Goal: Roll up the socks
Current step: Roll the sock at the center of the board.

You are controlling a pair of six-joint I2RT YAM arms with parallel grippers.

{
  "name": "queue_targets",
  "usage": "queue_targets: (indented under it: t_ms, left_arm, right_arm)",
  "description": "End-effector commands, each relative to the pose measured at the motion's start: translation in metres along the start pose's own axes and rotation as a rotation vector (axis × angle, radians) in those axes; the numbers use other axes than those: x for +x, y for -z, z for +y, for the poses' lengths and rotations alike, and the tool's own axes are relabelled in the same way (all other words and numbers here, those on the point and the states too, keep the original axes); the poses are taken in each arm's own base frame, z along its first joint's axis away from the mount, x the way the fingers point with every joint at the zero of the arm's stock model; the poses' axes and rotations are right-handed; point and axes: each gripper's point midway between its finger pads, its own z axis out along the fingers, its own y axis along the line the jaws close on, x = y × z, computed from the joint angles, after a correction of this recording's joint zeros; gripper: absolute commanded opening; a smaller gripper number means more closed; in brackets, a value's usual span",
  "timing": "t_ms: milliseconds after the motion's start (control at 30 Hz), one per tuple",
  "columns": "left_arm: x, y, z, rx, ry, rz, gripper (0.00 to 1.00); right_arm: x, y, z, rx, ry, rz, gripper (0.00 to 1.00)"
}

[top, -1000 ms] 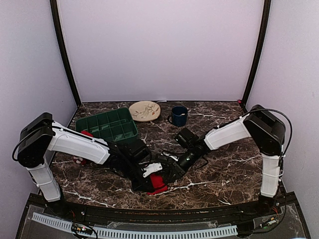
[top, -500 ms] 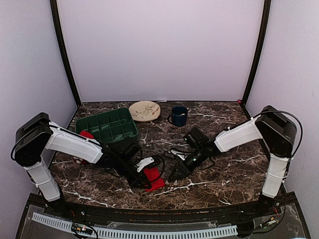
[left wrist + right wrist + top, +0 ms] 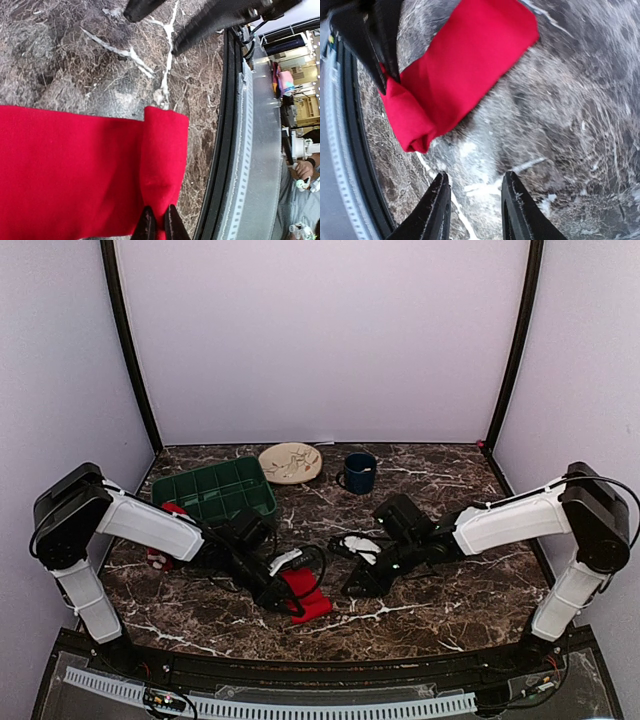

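The marble desk (image 3: 470, 590) has bare room on its right half and along the strip in front of the green tray (image 3: 215, 490), the plate (image 3: 290, 462) and the mug (image 3: 359, 472), which sit toward the far edge. The left arm (image 3: 150, 525) reaches low across the front. Its jaws are pinched closed on the folded end of the red sock (image 3: 303, 592), which lies flat near the desk's near edge, just beside the black rim (image 3: 227, 150). The right arm (image 3: 500, 525) comes in from the other side. Its jaws stand open over bare marble, close to the sock's fold but not touching it. A second sock (image 3: 172, 508) shows beside the tray's left corner, partly hidden by the left arm.
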Motion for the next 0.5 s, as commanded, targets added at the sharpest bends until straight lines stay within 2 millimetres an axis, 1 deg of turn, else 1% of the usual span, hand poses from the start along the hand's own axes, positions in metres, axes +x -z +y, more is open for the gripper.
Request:
queue_targets:
  t_ms: [0,167,300,467]
  left_arm:
    - [0.005,0.001,-0.006,0.093,0.038,0.007,0.00]
    - [0.012,-0.001,-0.002,0.110,0.062,0.029,0.00]
    - [0.019,-0.004,-0.001,0.122,0.084,0.048,0.00]
    - [0.023,-0.006,0.000,0.130,0.093,0.060,0.00]
  right_arm:
    - [-0.006,-0.004,0.007,0.128,0.170,-0.016,0.33]
    - [-0.006,-0.011,0.019,0.173,0.269,0.008,0.34]
    - [-0.009,-0.011,0.033,0.185,0.338,-0.011,0.35]
    - [-0.012,-0.015,0.044,0.185,0.394,-0.011,0.38]
